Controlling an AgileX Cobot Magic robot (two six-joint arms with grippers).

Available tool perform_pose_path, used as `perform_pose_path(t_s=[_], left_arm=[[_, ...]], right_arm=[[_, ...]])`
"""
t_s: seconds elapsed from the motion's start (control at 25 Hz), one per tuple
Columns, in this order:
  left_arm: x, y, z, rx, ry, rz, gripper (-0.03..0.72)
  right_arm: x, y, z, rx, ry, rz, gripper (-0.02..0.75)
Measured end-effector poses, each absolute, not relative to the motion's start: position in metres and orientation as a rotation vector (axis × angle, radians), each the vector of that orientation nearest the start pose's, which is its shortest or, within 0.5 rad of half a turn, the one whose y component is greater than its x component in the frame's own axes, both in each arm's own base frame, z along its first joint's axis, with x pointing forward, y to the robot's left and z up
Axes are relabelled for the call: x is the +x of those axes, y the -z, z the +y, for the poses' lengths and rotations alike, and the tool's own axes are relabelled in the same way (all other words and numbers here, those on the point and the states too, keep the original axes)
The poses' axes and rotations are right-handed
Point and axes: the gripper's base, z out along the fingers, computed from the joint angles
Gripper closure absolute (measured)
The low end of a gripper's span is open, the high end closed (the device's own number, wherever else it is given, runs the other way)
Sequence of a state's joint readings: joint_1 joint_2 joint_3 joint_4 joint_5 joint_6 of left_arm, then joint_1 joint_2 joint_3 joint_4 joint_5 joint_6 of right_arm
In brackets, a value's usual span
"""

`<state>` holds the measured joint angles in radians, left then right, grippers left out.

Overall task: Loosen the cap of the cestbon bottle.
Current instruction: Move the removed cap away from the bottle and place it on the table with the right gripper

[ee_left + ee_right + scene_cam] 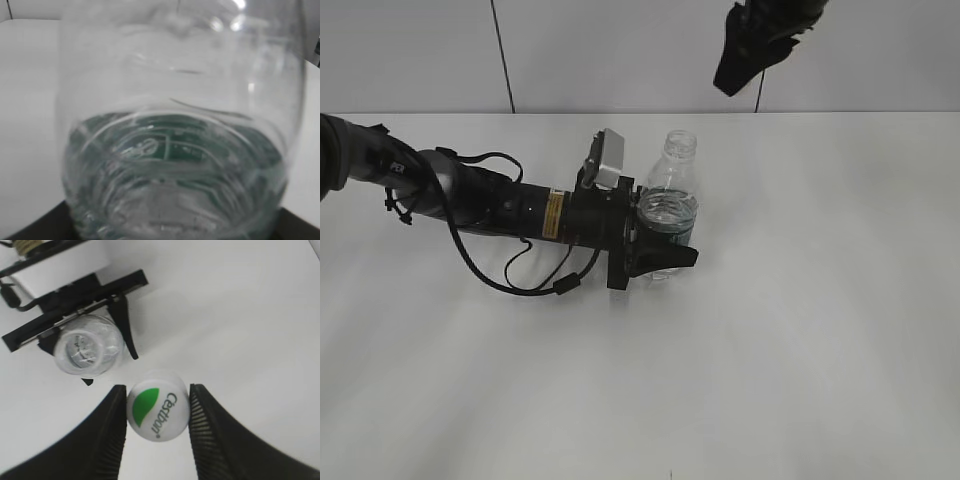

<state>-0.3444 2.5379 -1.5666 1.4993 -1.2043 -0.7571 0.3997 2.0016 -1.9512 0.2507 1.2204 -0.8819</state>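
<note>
The right gripper (pixel 157 412) is closed on the cap (pixel 158 412), which is held between its two dark fingers (pixel 112 435) with the green leaf and the name facing the right wrist camera. In the exterior view this gripper (pixel 732 82) is seen high up near the top edge, well above the table (pixel 800 330), though the cap cannot be made out there. Below it, the cestbon bottle (pixel 669 215) is stood upright on the table, and its mouth is seen open, with no cap on it. The bottle is gripped around its lower body by the left gripper (pixel 660 250), whose arm lies low across the table from the left. In the left wrist view the clear bottle (pixel 180 150) fills almost the whole picture, with the green band seen through the water. The step in hand looks to be past loosening: the cap seems fully off and lifted away. The next move probably calls for the cap to be set down softly while the bottle is kept steady.
</note>
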Motion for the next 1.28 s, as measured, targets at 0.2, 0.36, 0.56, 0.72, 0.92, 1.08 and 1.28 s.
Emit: perform_pose_path(t_s=[0.2, 0.36, 0.56, 0.72, 0.92, 1.08, 1.28], left_arm=[[0.404, -0.051, -0.234, 1.354, 1.139, 1.412, 0.28], [0.407, -0.053, -0.234, 1.306, 1.135, 1.421, 0.28], [0.408, -0.054, -0.235, 1.281, 1.133, 1.425, 0.28], [0.409, -0.054, -0.235, 1.279, 1.133, 1.425, 0.28], [0.409, -0.054, -0.235, 1.279, 1.134, 1.425, 0.28], [0.408, -0.054, -0.235, 1.282, 1.134, 1.425, 0.28], [0.408, -0.054, -0.235, 1.281, 1.135, 1.426, 0.28]], right_arm=[[0.418, -0.314, 0.138, -1.112, -0.232, 2.433, 0.447], [0.43, -0.303, 0.097, -0.824, -0.272, 2.546, 0.447], [0.43, -0.265, 0.074, -0.668, -0.306, 2.657, 0.447], [0.426, -0.239, 0.073, -0.619, -0.309, 2.692, 0.447], [0.421, -0.213, 0.071, -0.539, -0.304, 2.724, 0.447], [0.419, -0.186, 0.07, -0.466, -0.314, 2.791, 0.447], [0.423, -0.158, 0.07, -0.395, -0.318, 2.84, 0.447]])
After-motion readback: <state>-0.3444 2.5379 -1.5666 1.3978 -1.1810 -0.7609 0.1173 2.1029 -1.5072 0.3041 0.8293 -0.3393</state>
